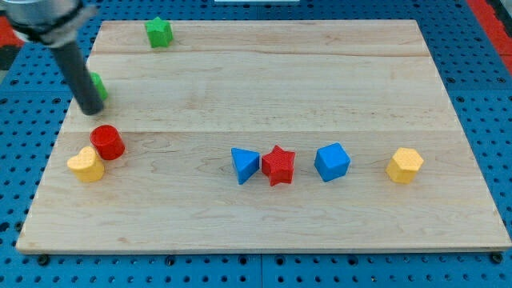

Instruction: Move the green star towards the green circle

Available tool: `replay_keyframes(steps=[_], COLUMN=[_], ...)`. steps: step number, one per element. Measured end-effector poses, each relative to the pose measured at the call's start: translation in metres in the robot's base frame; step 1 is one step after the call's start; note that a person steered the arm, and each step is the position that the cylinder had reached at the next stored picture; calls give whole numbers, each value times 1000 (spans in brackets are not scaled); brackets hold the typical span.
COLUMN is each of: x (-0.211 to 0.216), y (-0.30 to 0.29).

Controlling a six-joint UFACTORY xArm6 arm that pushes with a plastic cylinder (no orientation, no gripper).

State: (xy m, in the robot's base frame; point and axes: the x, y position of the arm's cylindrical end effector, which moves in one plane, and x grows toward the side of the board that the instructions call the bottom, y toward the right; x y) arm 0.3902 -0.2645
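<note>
The green star (159, 32) lies near the board's top edge, left of centre. The green circle (99, 85) sits at the board's left side, mostly hidden behind my dark rod. My tip (91, 110) rests on the board just below and left of the green circle, touching or nearly touching it. The star is well above and to the right of the tip.
A red cylinder (106, 142) and a yellow heart-like block (86, 165) lie below the tip. A blue triangle (244, 164), red star (278, 165), blue cube (332, 162) and yellow hexagon (404, 166) form a row across the wooden board (264, 88).
</note>
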Motion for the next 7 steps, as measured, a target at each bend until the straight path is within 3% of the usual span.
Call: replay_keyframes(steps=[2, 3, 4, 5, 6, 7], x=[-104, -92, -123, -184, -197, -184], y=[7, 71, 154, 153, 113, 91])
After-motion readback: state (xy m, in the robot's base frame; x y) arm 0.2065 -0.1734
